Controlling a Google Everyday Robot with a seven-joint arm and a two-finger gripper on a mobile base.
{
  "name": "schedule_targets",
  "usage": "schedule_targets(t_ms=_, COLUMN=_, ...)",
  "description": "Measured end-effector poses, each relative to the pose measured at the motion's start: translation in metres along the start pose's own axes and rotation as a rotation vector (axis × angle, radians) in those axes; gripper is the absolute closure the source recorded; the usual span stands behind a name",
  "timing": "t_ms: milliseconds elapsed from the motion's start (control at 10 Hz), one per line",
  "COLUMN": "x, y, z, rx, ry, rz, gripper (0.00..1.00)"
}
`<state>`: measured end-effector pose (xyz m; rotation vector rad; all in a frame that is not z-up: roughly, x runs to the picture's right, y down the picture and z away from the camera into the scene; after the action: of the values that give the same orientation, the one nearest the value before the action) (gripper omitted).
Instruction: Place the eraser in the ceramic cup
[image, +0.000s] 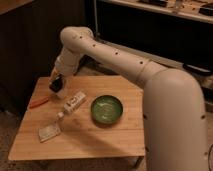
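Honestly can't tell if the pincer (56, 84) is apart or together, it's just a dark shape over the table's (100, 142) back-left corner. Closest, front-right of it, lies the white bottle (74, 101), with the small pale cap at its end. An orange tool (39, 102) sits front-left, the green bowl (106, 109) farther right and a flat packet (49, 132) farthest front.

White arm (110, 52) bent at elbow, forearm angled downward, dark end effector (56, 83) low at its tip

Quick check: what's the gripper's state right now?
Gripper: state cannot be told; it hangs over the back left corner of the wooden table.
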<state>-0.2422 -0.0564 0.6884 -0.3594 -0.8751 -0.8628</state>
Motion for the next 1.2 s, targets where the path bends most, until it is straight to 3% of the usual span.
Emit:
schedule_targets(t_ms=100, x=0.0, y=-0.031, z=0.0, rx=0.026, ry=-0.03, rz=-0.01, gripper=1.0)
schedule_targets(t_ms=300, x=-0.001, y=-0.067, z=0.002, rx=0.073, ry=-0.086, rz=-0.019, gripper=1.0)
schedule_targets(t_ms=500, x=-0.002, y=-0.093, z=-0.004, rx=0.18, ry=-0.187, rz=-0.018, gripper=1.0)
schedule_targets(t_ms=600, x=-0.002, y=-0.097, z=-0.011, rx=0.259, ry=-0.243, rz=-0.009, gripper=1.0)
schedule_targets(t_ms=800, x=0.0, y=-0.09, z=-0.024, rx=0.367, ry=-0.311, rz=0.016, gripper=1.0)
schedule_targets(t_ms=1200, x=0.013, y=-0.072, z=-0.031, rx=0.407, ry=-0.349, rz=0.075, gripper=1.0)
